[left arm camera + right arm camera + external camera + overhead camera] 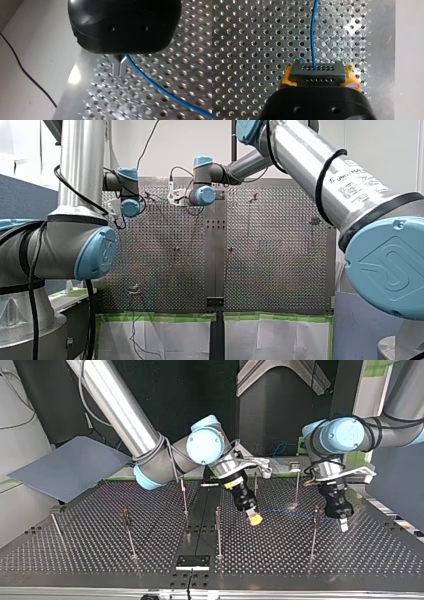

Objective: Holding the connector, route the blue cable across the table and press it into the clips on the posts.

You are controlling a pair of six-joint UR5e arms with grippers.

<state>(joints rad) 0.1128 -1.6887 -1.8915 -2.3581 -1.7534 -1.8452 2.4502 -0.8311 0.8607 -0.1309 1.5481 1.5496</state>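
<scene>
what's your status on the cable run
Right hand shut on connector. Left hand shut, blue cable running out beside it. Posts stand around; no other obstacle seen.

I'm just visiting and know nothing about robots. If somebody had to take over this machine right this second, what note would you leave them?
Right hand: shut, yellow pads clamped on the dark rectangular connector.
Left hand: metal fingers shut; the thin blue cable runs out right beside them, whether pinched I cannot tell.
Both hover high over the perforated metal table.
Done: connector picked up.
Left to do: I see no cable in any clip on the thin metal posts, so all the pressing remains.
</scene>
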